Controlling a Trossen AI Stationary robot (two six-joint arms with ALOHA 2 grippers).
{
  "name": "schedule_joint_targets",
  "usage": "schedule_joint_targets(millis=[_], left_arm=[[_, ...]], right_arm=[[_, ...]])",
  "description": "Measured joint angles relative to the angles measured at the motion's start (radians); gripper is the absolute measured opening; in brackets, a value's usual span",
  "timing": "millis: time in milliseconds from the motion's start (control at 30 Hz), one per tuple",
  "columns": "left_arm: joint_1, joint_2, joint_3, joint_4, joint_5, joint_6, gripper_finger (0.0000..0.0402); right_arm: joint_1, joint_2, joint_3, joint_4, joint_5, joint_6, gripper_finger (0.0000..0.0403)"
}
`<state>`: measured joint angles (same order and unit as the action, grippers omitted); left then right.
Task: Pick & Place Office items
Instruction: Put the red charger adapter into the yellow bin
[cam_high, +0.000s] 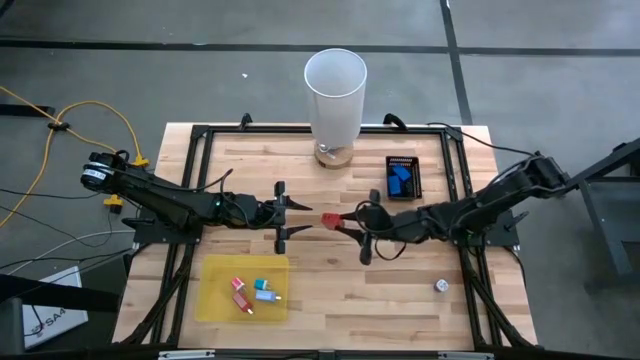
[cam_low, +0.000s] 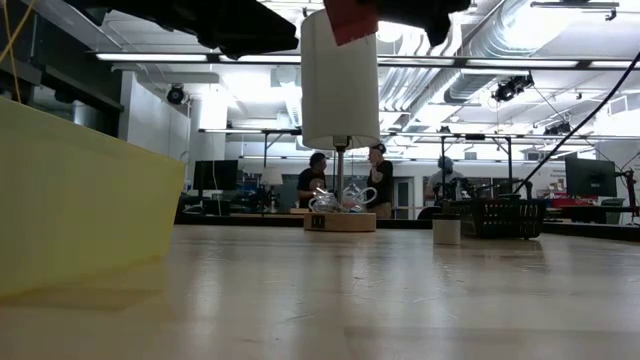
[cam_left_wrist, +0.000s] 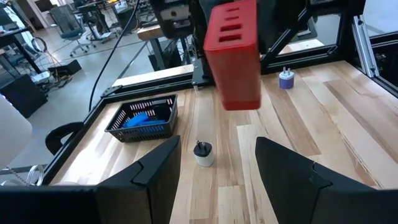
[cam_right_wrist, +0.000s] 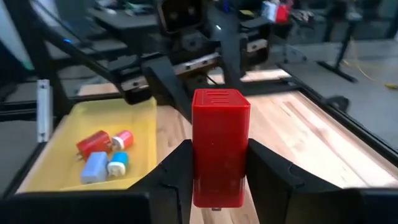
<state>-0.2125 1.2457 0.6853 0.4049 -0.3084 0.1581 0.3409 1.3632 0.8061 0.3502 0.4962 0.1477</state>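
Here, in the middle of the high view, the two arms meet tip to tip above the table (cam_high: 400, 300). The right gripper (cam_high: 340, 222) reaches in from the right and is clenched on a red block (cam_high: 331, 220); in its own wrist view the block (cam_right_wrist: 220, 146) stands upright, pinched between the two dark fingers (cam_right_wrist: 176, 168), its slotted top facing the camera. The left gripper (cam_high: 282, 211) comes in from the left and stops just short of the block, its fingers spread and grasping nothing. In the left wrist view those fingers (cam_left_wrist: 152, 171) stand apart at the bottom of the frame, with the red block (cam_left_wrist: 233, 55) hanging above and between them, held from the far side.

At lower left in the high view lies a yellow tray (cam_high: 215, 300) holding four small pieces: a red one (cam_high: 241, 292), a second red one beside it and two blue ones (cam_high: 264, 291). The right wrist view shows the same pieces (cam_right_wrist: 102, 155) clustered in the tray (cam_right_wrist: 56, 149) at left.

At upper right of the table sits a black basket (cam_high: 414, 177) with blue pieces (cam_high: 398, 180) in it. A tall white cylinder (cam_high: 335, 98) stands on a wooden base at the top centre. A small whitish round piece (cam_high: 440, 286) lies alone at lower right. In the low view, people stand far behind the table.
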Motion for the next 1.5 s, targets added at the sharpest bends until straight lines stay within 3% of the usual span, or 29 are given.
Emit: schedule_joint_targets(millis=[300,667,933,1500], left_arm=[[0.0,0.0,0.0,0.0,0.005,0.0,0.0199],[0.0,0.0,0.0,0.0,0.004,0.0,0.0199],[0.0,0.0,0.0,0.0,0.003,0.0,0.0199],[0.0,0.0,0.0,0.0,-0.002,0.0,0.0199]], right_arm=[[-0.085,0.0,-0.156,0.293,-0.145,-0.105,0.0112],[-0.179,0.067,-0.194,0.432,-0.293,-0.105,0.0111],[-0.178,0.136,-0.194,0.538,-0.313,-0.118,0.0112],[-0.177,0.139,-0.194,0.545,-0.364,-0.095,0.0111]])
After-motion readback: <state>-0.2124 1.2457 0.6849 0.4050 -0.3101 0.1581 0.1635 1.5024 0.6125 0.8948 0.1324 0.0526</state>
